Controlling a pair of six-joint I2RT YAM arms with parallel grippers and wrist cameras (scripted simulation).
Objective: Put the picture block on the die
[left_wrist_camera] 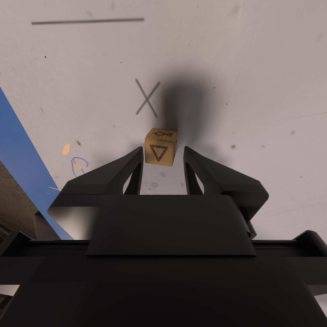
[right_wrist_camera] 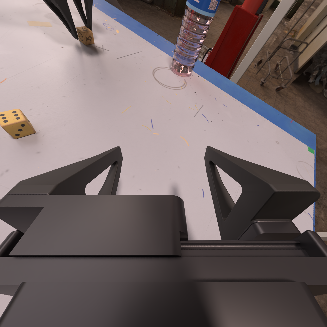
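Observation:
The picture block [left_wrist_camera: 160, 147] is a small wooden cube with dark line drawings, standing on the white table. My left gripper [left_wrist_camera: 162, 150] is open, with a fingertip on either side of the block and gaps between them. In the right wrist view the same block [right_wrist_camera: 85, 36] sits between the left gripper's fingers [right_wrist_camera: 74, 30] at the far left. The die [right_wrist_camera: 16, 123] is yellow with black pips and lies on the table at the left. My right gripper [right_wrist_camera: 162, 152] is open and empty, well apart from both.
A clear plastic bottle [right_wrist_camera: 190, 42] with a blue label stands near the table's blue edge [right_wrist_camera: 247, 99]. Beyond the edge are a red post [right_wrist_camera: 231, 39] and the floor. The blue edge [left_wrist_camera: 21, 145] also lies left of the block.

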